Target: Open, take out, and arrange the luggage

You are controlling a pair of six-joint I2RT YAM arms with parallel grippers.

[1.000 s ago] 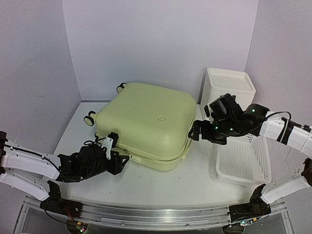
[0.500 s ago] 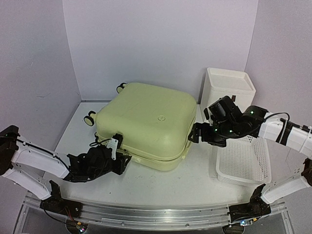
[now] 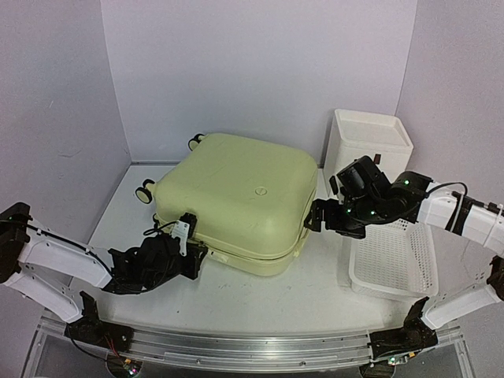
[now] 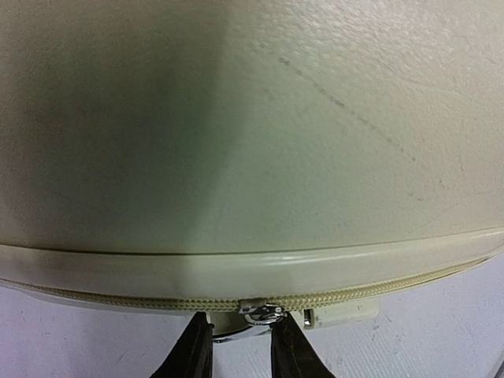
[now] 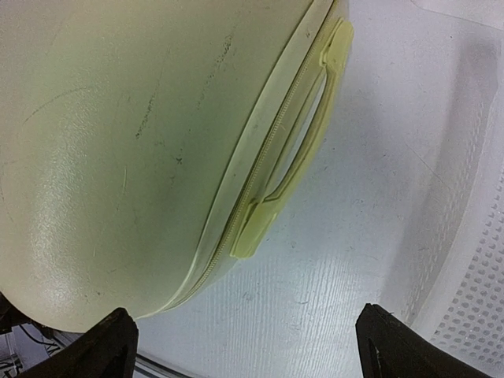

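Observation:
The pale yellow-green luggage (image 3: 236,197) lies flat and closed on the table, its caster wheels (image 3: 146,191) at the far left. My left gripper (image 3: 193,256) is low against its near side. In the left wrist view the shell (image 4: 252,118) fills the frame, and my left gripper (image 4: 240,323) is still part open around the metal zipper pull (image 4: 264,315) on the zipper line. My right gripper (image 3: 315,214) hovers wide open and empty beside the luggage's right side. In the right wrist view that gripper (image 5: 252,342) is above bare table, near the luggage (image 5: 118,157) and its side handle (image 5: 303,134).
A white mesh basket (image 3: 394,260) sits on the table to the right, under my right arm, and its edge shows in the right wrist view (image 5: 480,276). A white drawer box (image 3: 370,142) stands behind it. Walls close in the back and both sides.
My left gripper closed partway at the luggage's near side at the zipper. My right gripper shifted slightly left toward the luggage.

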